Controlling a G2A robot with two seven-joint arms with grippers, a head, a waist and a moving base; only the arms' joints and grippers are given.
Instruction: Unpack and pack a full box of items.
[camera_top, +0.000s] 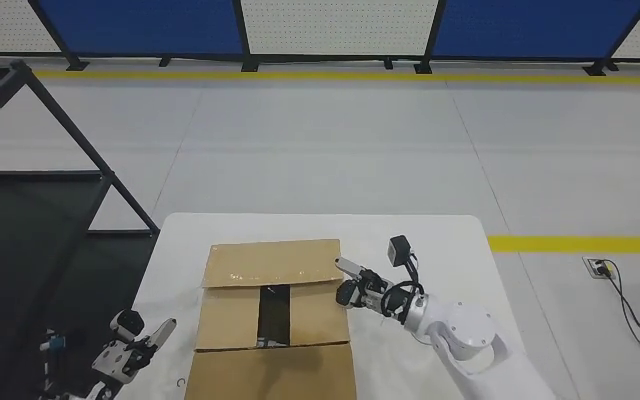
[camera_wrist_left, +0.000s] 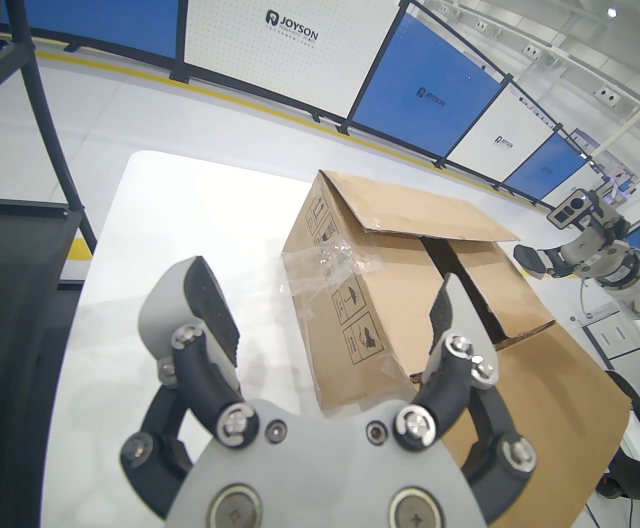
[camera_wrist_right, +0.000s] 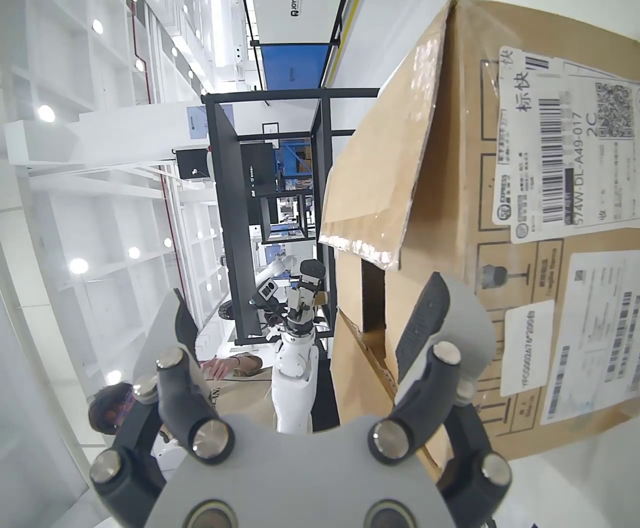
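Observation:
A brown cardboard box (camera_top: 272, 318) stands in the middle of the white table (camera_top: 440, 240). Its far flap (camera_top: 272, 262) is tilted up and its near flap (camera_top: 270, 375) is folded outward. The two inner flaps lie almost flat, with a dark slot (camera_top: 273, 314) between them. My right gripper (camera_top: 347, 281) is open beside the box's right top edge, with one fingertip (camera_wrist_right: 430, 320) in front of the labelled side wall (camera_wrist_right: 545, 200). My left gripper (camera_top: 148, 331) hangs open and empty off the box's left near corner. Torn clear tape (camera_wrist_left: 332, 260) clings to the box's left wall (camera_wrist_left: 345, 300).
A black metal rack (camera_top: 70, 195) stands left of the table. Blue and white partition panels (camera_top: 340, 25) close off the far side of the floor. Bare tabletop lies to the right of the box and along the far edge.

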